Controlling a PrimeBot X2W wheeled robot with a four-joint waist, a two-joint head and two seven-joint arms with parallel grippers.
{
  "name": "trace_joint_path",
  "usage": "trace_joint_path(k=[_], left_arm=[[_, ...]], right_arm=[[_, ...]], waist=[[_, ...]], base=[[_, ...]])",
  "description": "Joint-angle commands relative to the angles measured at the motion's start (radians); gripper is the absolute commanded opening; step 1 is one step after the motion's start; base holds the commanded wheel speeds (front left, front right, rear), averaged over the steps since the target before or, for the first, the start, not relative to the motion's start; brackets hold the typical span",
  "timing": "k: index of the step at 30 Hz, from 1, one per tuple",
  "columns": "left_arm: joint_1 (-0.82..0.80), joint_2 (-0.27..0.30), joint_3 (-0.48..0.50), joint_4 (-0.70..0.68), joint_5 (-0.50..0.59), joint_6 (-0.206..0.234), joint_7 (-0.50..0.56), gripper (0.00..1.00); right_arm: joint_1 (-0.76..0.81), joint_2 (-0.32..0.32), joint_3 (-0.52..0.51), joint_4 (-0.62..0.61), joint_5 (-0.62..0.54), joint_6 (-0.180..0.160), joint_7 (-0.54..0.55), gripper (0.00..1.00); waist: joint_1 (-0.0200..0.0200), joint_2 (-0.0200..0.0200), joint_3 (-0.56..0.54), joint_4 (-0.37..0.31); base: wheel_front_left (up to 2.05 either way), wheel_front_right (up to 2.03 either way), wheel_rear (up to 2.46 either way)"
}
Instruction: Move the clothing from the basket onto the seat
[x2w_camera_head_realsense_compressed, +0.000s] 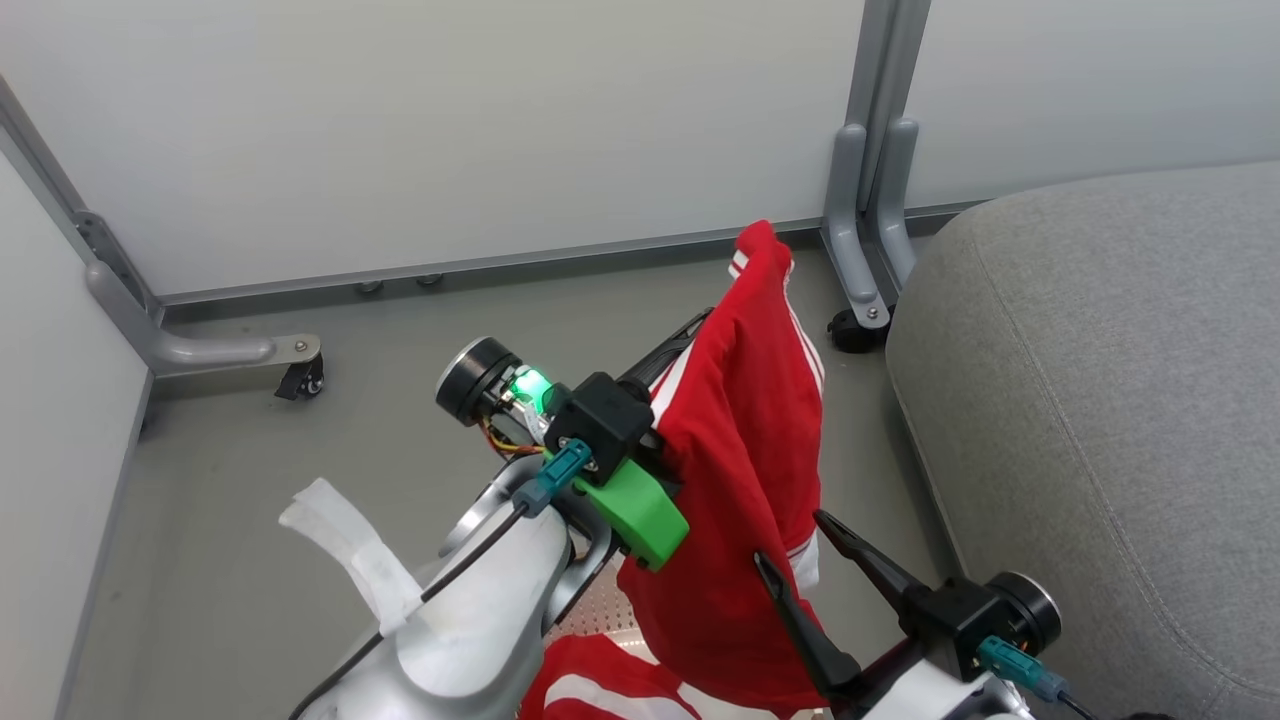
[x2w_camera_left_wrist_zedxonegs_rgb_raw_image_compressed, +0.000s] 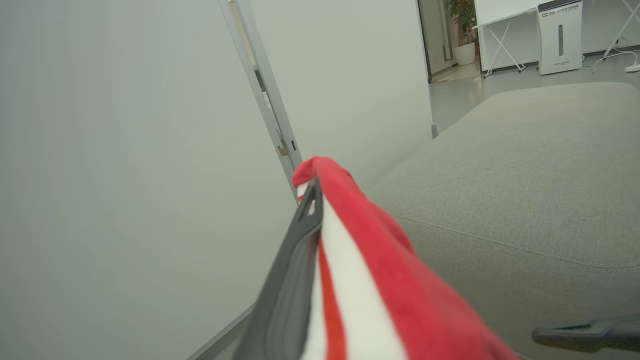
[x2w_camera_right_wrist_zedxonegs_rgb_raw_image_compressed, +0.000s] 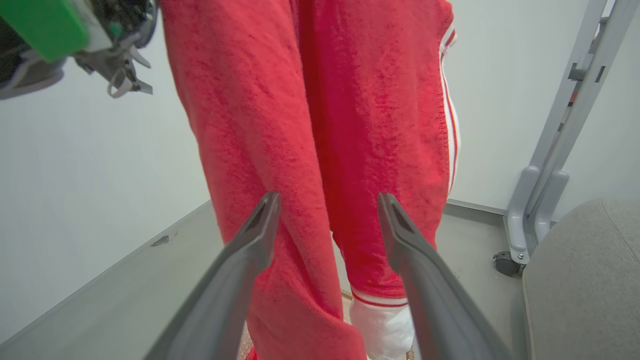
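One garment (x2w_camera_head_realsense_compressed: 745, 400) hangs clamped in my left gripper (x2w_camera_left_wrist_zedxonegs_rgb_raw_image_compressed: 320, 186), raised beside the seat (x2w_camera_head_realsense_compressed: 1100, 400), not yet on it. My right gripper (x2w_camera_right_wrist_zedxonegs_rgb_raw_image_compressed: 327, 210) stands wide, empty. More clothing (x2w_camera_head_realsense_compressed: 600, 692) lies in the basket (x2w_camera_head_realsense_compressed: 603, 612) below.

One finger of the left gripper (x2w_camera_left_wrist_zedxonegs_rgb_raw_image_compressed: 320, 189) is buried under the clothing (x2w_camera_left_wrist_zedxonegs_rgb_raw_image_compressed: 380, 280) — below that gripper the basket (x2w_camera_head_realsense_compressed: 604, 614) is mostly covered, its rim hidden.
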Motion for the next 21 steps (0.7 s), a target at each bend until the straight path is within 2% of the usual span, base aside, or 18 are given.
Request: trace_joint_path(k=[1,13,14,15,21], left_arm=[[-0.027,-0.002,-0.012,-0.001,-0.018,-0.004,-0.001,0.00],[-0.122,-0.002,-0.183,-0.049,-0.143,0.051,-0.001,0.00],[-0.130,-0.002,-0.192,-0.044,-0.147,0.056,0.000,0.00],[-0.135,-0.002,-0.200,-0.038,-0.150,0.061,0.000,0.00],[-0.147,-0.002,-0.211,0.009,-0.169,0.075,-0.001,0.00]], right_arm=[[-0.026,-0.010,0.012,0.009,0.006,-0.001,-0.004,1.00],[-0.127,-0.018,0.098,0.087,0.070,-0.001,-0.004,0.98],[-0.130,-0.017,0.100,0.090,0.071,-0.001,-0.004,0.33],[-0.127,-0.020,0.112,0.102,0.079,-0.001,-0.004,0.00],[-0.130,-0.036,0.137,0.124,0.109,-0.001,-0.003,0.00]], waist=[[0.0001,0.0000,0.010,-0.001],[0.0001,0.0000,0.030,0.017],[0.0001,0.0000,0.031,0.018],[0.0001,0.0000,0.031,0.019],[0.0001,0.0000,0.032,0.016]], base=[[0.00,0.00,0.00],[0.00,0.00,0.00],[0.00,0.00,0.00],[0.00,0.00,0.00],[0.00,0.00,0.00]])
